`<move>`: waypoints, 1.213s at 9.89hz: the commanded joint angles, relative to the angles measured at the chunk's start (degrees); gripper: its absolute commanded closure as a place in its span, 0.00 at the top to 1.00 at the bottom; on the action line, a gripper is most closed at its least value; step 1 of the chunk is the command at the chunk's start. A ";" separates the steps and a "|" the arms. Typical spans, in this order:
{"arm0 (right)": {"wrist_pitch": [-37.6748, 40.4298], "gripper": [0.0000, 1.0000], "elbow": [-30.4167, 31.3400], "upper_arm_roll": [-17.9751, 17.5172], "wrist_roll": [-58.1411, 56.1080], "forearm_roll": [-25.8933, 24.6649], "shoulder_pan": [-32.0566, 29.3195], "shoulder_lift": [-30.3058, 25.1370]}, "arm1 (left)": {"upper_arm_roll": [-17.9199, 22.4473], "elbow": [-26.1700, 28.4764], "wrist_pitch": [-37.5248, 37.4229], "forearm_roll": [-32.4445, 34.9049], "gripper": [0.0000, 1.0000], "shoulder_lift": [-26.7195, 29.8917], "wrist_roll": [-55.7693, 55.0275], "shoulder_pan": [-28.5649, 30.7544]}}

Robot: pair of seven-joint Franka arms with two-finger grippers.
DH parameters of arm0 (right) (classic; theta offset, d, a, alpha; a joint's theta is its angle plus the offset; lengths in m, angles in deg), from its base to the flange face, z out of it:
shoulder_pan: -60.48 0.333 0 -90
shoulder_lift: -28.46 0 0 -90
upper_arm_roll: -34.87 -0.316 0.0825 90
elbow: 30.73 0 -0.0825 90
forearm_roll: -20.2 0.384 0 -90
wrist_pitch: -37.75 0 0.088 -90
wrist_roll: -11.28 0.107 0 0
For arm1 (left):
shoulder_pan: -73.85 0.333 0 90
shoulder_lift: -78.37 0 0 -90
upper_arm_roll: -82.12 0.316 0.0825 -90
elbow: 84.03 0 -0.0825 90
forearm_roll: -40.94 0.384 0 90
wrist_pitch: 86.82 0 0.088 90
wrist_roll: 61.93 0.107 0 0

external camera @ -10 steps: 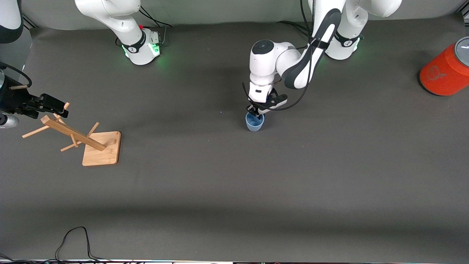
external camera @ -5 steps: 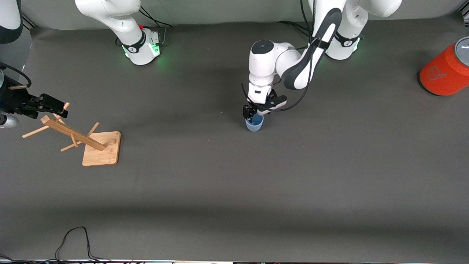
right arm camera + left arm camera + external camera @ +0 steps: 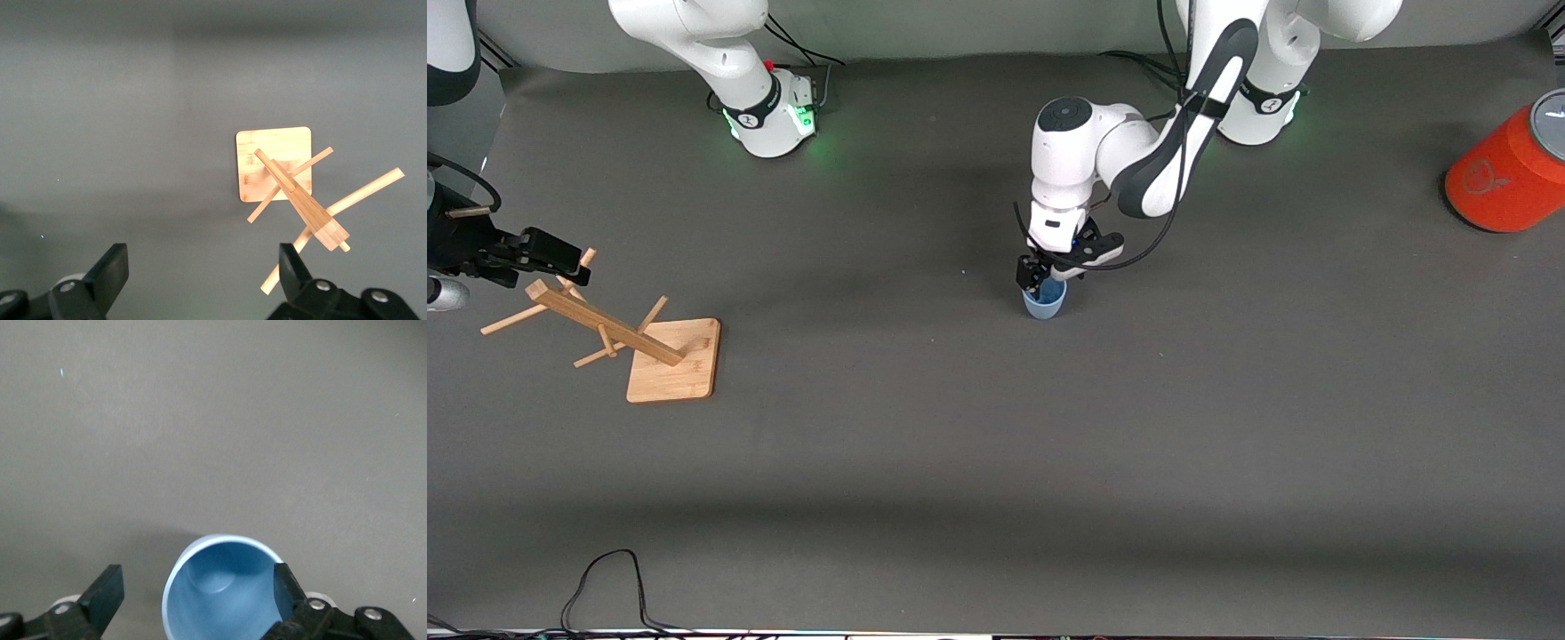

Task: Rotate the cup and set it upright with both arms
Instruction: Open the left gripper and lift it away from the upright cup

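The cup (image 3: 1045, 306) is a small pale blue tumbler standing upright, mouth up, in the middle of the table. My left gripper (image 3: 1042, 276) hangs at a slight tilt over its rim and is open. In the left wrist view the cup (image 3: 220, 603) shows its darker blue inside; one finger (image 3: 285, 581) reaches inside by the wall, the other finger (image 3: 107, 595) stands outside, apart from it. My left gripper (image 3: 195, 590) holds nothing. My right gripper (image 3: 569, 260) waits open over the wooden rack at the right arm's end, and my right gripper (image 3: 202, 268) has nothing between its fingers.
A wooden peg rack (image 3: 667, 357) on a square base stands at the right arm's end, also seen as the rack (image 3: 273, 165) in the right wrist view. An orange-red cylinder (image 3: 1507, 175) with a grey lid lies at the left arm's end. A black cable (image 3: 605, 578) loops at the table's near edge.
My left gripper's fingers have spread apart and let go of the cup's rim. The cup stays upright where it was. The right arm has not moved.
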 commanded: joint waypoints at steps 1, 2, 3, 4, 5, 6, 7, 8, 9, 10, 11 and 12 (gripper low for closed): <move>0.16 1.00 -0.34 0.26 -1.10 -0.69 0.03 0.17 | -0.30 -1.09 -7.67 -2.42 1.00 4.60 14.37 2.01; 0.16 1.00 -0.34 0.26 -1.10 -0.69 -0.05 0.17 | -0.22 -1.26 -10.39 -7.67 1.00 6.54 22.54 2.36; 0.16 1.00 -0.34 0.26 -1.10 -0.69 -0.05 0.08 | 0.05 -2.40 -13.90 -12.42 1.00 8.82 29.50 3.24; 0.16 1.00 -0.34 0.26 -1.19 -0.60 -0.05 0.17 | -0.04 -4.50 -18.46 -16.04 1.00 11.10 35.05 6.47; 0.16 1.00 -0.34 0.26 -1.19 -0.69 -0.05 0.17 | -0.13 -7.91 -23.99 -20.60 1.00 12.87 42.33 9.54; 0.07 1.00 -0.34 0.26 -1.19 -0.69 -0.14 0.17 | 0.05 -12.56 -31.79 -25.25 1.00 14.54 51.36 13.66; 0.07 1.00 -0.34 0.26 -1.19 -0.69 -0.14 0.17 | 0.05 -17.04 -38.39 -26.78 1.00 15.95 57.28 17.97; 0.07 1.00 -0.34 0.26 -1.19 -0.69 -0.14 0.17 | 0.05 -21.18 -43.16 -26.80 1.00 16.83 60.74 22.28; 0.07 1.00 -0.25 0.26 -1.19 -0.69 -0.14 0.17 | 0.05 -24.87 -47.03 -26.80 1.00 17.28 65.38 27.28; 0.07 1.00 -0.25 0.26 -1.19 -0.60 -0.05 0.17 | 0.05 -27.78 -50.99 -26.62 1.00 17.54 69.95 30.98; 0.07 1.00 -0.25 0.26 -1.19 -0.69 -0.14 0.17 | 0.14 -29.03 -53.29 -25.92 1.00 18.07 75.66 34.15; 0.07 1.00 -0.25 0.26 -1.19 -0.69 -0.05 0.17 | 0.14 -29.47 -56.27 -25.92 1.00 19.20 83.98 37.93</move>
